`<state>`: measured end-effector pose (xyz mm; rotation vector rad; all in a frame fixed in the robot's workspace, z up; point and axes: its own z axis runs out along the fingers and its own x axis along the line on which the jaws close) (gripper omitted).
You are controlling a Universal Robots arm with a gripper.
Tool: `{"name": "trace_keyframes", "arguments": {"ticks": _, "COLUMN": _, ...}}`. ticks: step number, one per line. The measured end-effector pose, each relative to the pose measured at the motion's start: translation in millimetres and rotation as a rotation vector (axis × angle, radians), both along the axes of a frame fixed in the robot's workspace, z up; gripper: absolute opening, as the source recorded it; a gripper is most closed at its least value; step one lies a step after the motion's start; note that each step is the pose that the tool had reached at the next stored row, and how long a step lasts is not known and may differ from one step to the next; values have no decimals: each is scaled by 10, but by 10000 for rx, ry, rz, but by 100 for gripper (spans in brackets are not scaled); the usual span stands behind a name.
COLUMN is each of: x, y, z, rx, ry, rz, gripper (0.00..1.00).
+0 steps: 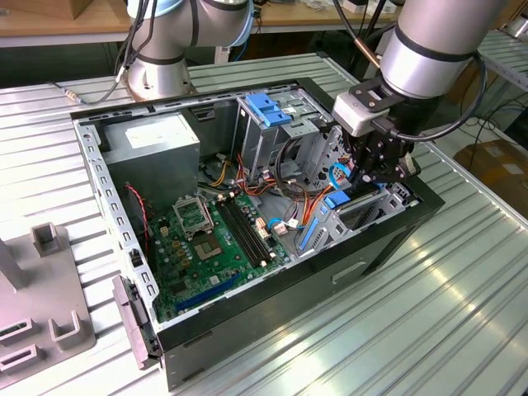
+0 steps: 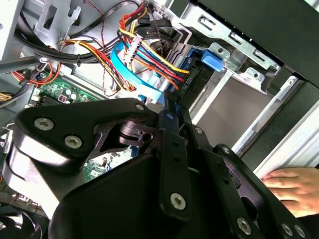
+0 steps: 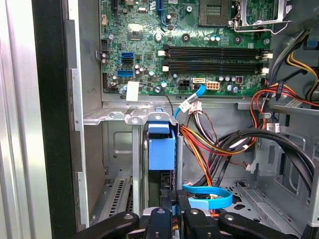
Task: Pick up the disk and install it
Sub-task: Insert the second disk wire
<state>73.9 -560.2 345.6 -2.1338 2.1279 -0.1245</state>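
In the exterior view we see the gripper (image 1: 373, 169) lowered into the open computer case (image 1: 115, 239) at the exterior view's right end, over the drive bay. In the second wrist view its fingers (image 2: 172, 124) look pinched shut on the thin edge of the disk (image 2: 199, 74), beside a person's hand (image 2: 291, 185). In the first wrist view the disk's blue rail (image 3: 162, 149) stands upright in its slot; we judge it rigid, fairly heavy, shock-sensitive, best held by the rails.

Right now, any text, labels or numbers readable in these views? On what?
Nothing can be read.
Print on the white sticker atop the grey metal box: too small.
Print on the white tag on the motherboard: blurred.
Markings printed on the motherboard itself: too small.
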Motion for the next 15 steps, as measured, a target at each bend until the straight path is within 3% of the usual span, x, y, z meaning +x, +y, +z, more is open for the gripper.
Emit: {"name": "trace_keyframes", "arguments": {"ticks": 15, "x": 0, "y": -13, "z": -17, "rx": 6, "ry": -1, "rz": 0, "gripper": 16}}
